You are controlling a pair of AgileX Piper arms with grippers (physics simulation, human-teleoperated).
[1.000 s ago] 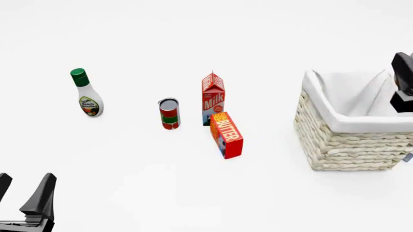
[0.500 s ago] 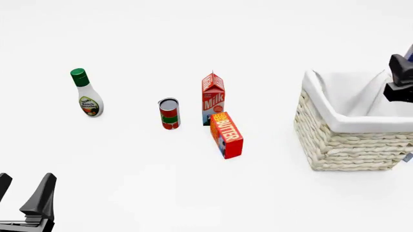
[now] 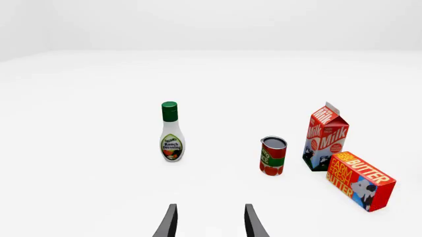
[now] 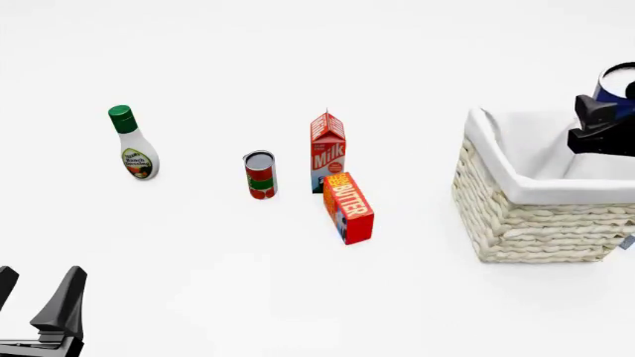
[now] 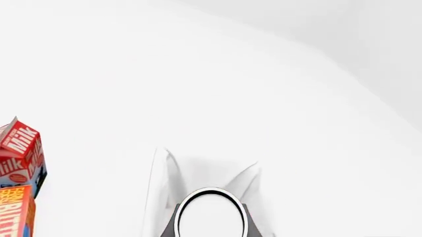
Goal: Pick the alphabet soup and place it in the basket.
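The alphabet soup [image 4: 617, 83], a dark blue can with a white top, is held in my right gripper [image 4: 602, 119] above the far right part of the basket [image 4: 526, 216], a cream wicker basket with white lining. In the right wrist view the can's white top [image 5: 211, 215] sits between the fingers [image 5: 169, 228], with the basket's lining [image 5: 162, 187] below it. My left gripper [image 4: 35, 301] is open and empty at the near left, far from the basket. It also shows in the left wrist view [image 3: 209, 224].
A red-and-green can [image 4: 260, 175], a milk carton [image 4: 328, 151] and a butter box [image 4: 349, 208] stand mid-table, left of the basket. A ranch dressing bottle [image 4: 133, 143] stands further left. In the left wrist view the bottle [image 3: 171, 133] and the can [image 3: 273, 156] are ahead.
My right gripper has moved a little left over the basket, and the blue can it holds has come into view. The left arm has not moved.
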